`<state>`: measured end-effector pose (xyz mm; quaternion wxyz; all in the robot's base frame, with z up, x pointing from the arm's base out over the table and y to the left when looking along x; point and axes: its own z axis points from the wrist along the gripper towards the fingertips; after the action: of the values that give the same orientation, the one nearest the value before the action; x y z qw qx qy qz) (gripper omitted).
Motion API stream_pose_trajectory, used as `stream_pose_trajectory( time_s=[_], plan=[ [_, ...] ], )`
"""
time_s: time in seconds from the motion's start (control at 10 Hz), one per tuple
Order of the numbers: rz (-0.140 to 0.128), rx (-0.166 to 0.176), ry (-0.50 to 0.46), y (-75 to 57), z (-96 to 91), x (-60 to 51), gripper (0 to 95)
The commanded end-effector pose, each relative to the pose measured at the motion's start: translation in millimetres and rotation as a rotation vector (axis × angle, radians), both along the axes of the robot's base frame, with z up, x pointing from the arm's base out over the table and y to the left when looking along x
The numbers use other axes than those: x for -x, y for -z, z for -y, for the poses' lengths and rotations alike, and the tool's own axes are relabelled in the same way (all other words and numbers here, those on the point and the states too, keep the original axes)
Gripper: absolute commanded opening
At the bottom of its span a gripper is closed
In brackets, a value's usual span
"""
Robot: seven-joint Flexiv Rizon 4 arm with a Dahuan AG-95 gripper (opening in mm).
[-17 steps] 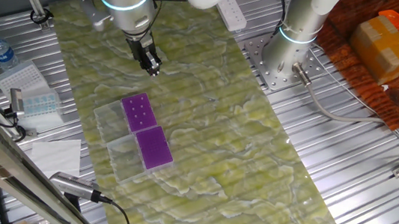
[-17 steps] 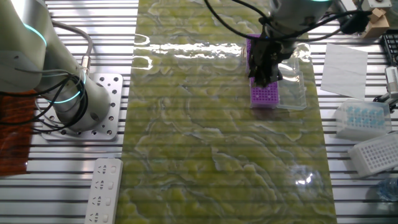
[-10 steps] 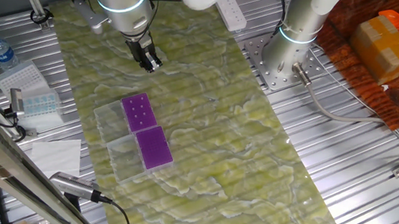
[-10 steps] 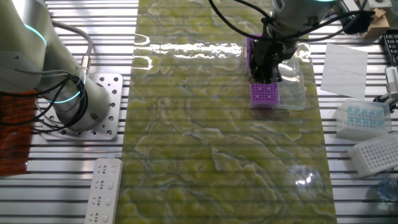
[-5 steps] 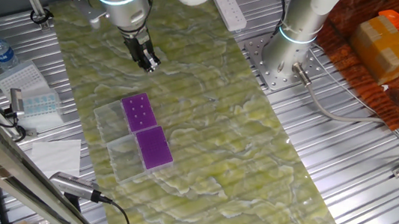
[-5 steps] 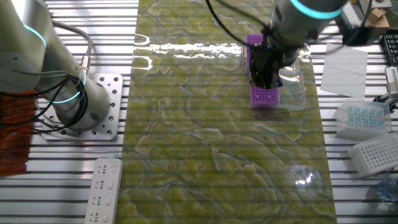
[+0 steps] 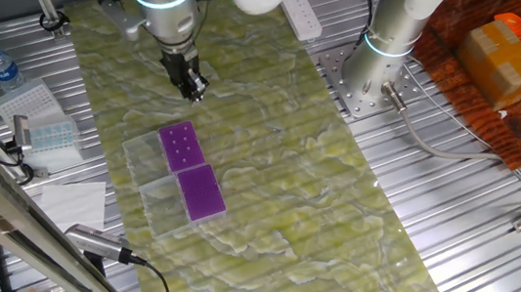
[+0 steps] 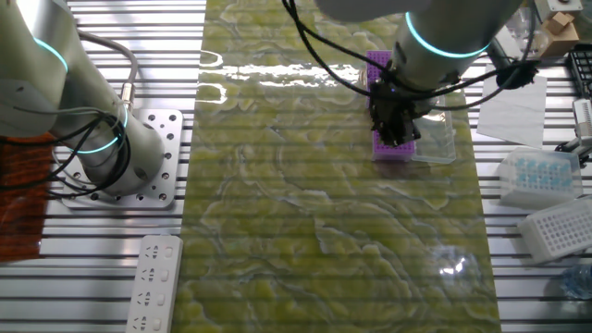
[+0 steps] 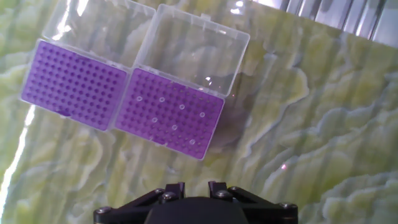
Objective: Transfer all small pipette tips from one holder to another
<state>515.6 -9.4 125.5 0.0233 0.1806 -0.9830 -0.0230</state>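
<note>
tips point(image 9: 175, 117): seven small white rings, scattered in right purple rack point(image 9: 143, 127) | left rack point(image 9: 73, 92): holes bare | gripper point(image 7: 193, 89): finger gap cannot tell

Green marbled mat point(image 7: 269, 157), two purple racks point(image 7: 181, 146) point(image 7: 201, 192) side by side

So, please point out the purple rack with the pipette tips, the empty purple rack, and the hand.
purple rack with the small pipette tips point(image 9: 169, 113), hand view, middle of its top face
empty purple rack point(image 9: 73, 84), hand view, middle of its top face
hand point(image 7: 192, 87), one fixed view, at its fingertips
</note>
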Motion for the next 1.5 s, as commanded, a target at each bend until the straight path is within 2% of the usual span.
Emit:
stream_pose_trajectory(
  time_s=[0.1,0.3,0.6,0.9,1.1,1.2,1.3,1.5],
  plan=[
    [-0.028,0.019,0.003,13.2,-2.6,-9.9,19.0],
    [-0.022,0.013,-0.001,27.0,-1.8,-13.1,19.0],
    [-0.024,0.016,0.011,35.5,-7.2,-23.9,19.0],
    [-0.024,0.017,0.021,40.9,-12.3,-24.5,19.0],
    [-0.024,0.018,0.016,50.0,-16.4,-24.4,19.0],
    [-0.024,0.018,0.016,50.0,-16.4,-24.4,19.0],
    [-0.022,0.019,0.018,57.6,-18.5,-24.2,19.0],
    [-0.021,0.019,0.017,61.5,-19.0,-24.0,19.0]
  ],
)
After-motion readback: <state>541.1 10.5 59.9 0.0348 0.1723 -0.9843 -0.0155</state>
